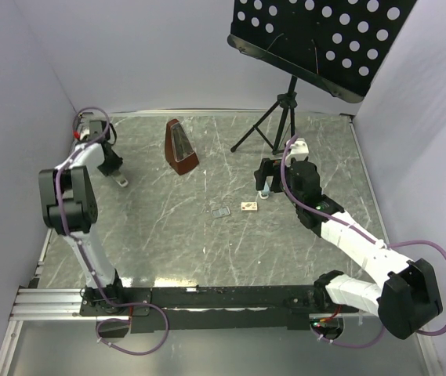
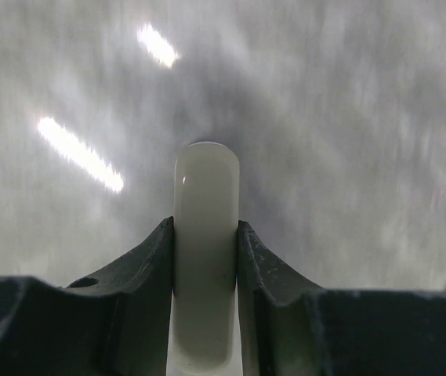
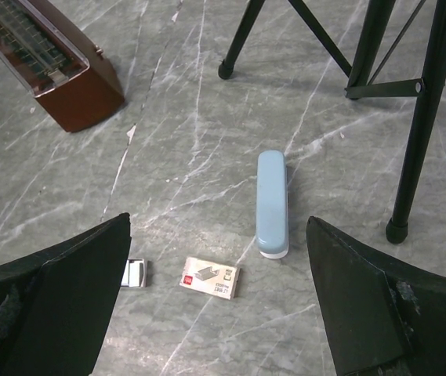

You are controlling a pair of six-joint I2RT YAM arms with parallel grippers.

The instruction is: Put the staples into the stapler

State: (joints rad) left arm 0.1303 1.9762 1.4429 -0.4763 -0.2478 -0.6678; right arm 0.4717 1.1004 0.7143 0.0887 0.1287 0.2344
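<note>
Your right gripper (image 3: pixel 219 223) stands wide and holds nothing. Between its two dark fingers (image 3: pixel 58 298) you see the pale blue stapler (image 3: pixel 272 204) lying flat on the marbled grey table (image 3: pixel 168 157), closer to the right-hand finger, touched by neither. The box of staples (image 3: pixel 211 277) lies just off the stapler's near end, to its left and apart from it, about midway between the fingers. It is cream with a red mark at one end and a dark arrow-like mark; its print is too small to read. No loose staples show. Left of the box, a small translucent piece (image 3: pixel 135 273) is partly hidden behind the left-hand finger. Your left gripper (image 2: pixel 205 227) is far off by the back left corner, narrowed on a white round-ended bar (image 2: pixel 206 204), both fingers against its sides; you cannot tell what it is. A brown metronome (image 3: pixel 58 70) and black music stand (image 3: pixel 411 117) stand beyond.
</note>
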